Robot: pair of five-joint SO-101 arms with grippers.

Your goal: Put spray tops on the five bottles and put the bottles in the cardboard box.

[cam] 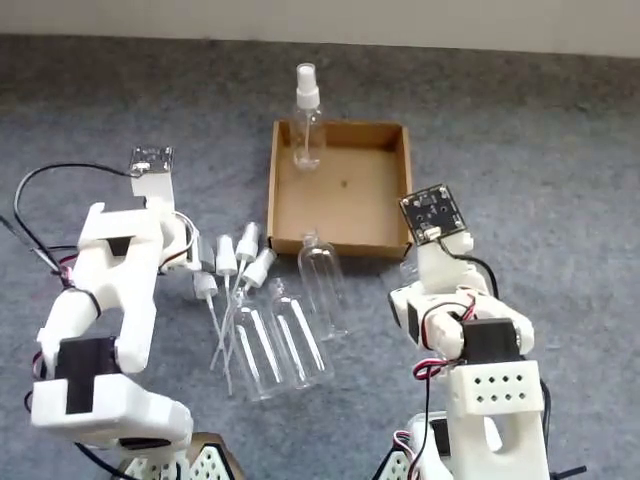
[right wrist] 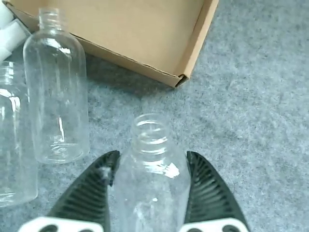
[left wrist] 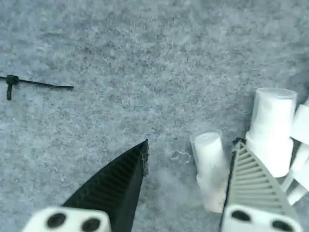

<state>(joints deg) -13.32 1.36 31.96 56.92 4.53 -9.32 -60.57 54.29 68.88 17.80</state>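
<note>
A clear bottle with a white spray top (cam: 308, 120) stands in the back left corner of the cardboard box (cam: 385, 190). Three open clear bottles (cam: 322, 285) lie on the grey carpet in front of the box. Beside them lie several white spray tops (cam: 232, 262). My right gripper (right wrist: 152, 155) is shut on another open bottle (right wrist: 153, 179), whose neck points towards the box's near right corner (right wrist: 181, 77). My left gripper (left wrist: 192, 145) is open low over the carpet. One spray top (left wrist: 210, 166) lies between its fingers, close against the grey finger (left wrist: 251, 183).
A black cable tie (left wrist: 34, 84) lies on the carpet beyond the left gripper. Another spray top (left wrist: 271, 128) lies just outside the grey finger. A lying bottle (right wrist: 58, 96) is close beside the held one. The carpet right of the box is bare.
</note>
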